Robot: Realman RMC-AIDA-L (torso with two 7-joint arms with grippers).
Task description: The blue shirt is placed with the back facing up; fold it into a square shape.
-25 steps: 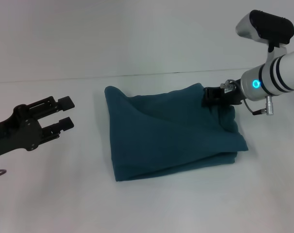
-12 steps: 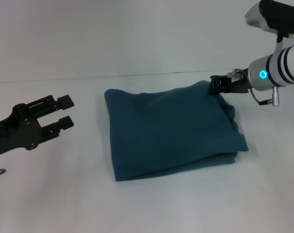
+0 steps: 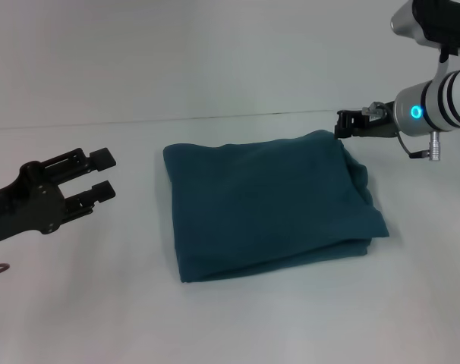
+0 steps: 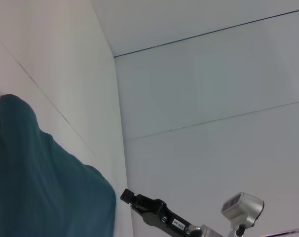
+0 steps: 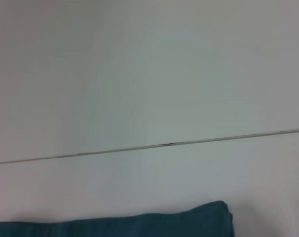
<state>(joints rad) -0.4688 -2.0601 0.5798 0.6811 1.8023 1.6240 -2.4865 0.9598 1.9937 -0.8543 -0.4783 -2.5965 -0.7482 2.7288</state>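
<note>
The blue shirt [image 3: 268,201] lies folded into a rough square on the white table [image 3: 291,326], plain side up. My right gripper [image 3: 341,123] is closed and empty, just off the shirt's far right corner. My left gripper [image 3: 105,174] is open and empty, hovering left of the shirt with a gap between them. The shirt's edge shows in the left wrist view [image 4: 41,187], with the right gripper [image 4: 126,196] beyond it. The shirt's corner also shows in the right wrist view [image 5: 139,224].
A white wall [image 3: 215,53] stands behind the table's far edge. The right arm's white forearm with a lit blue ring [image 3: 417,112] hangs over the far right of the table.
My right gripper no longer holds the shirt's far right corner and has moved up and to the right. The left arm has not moved.
</note>
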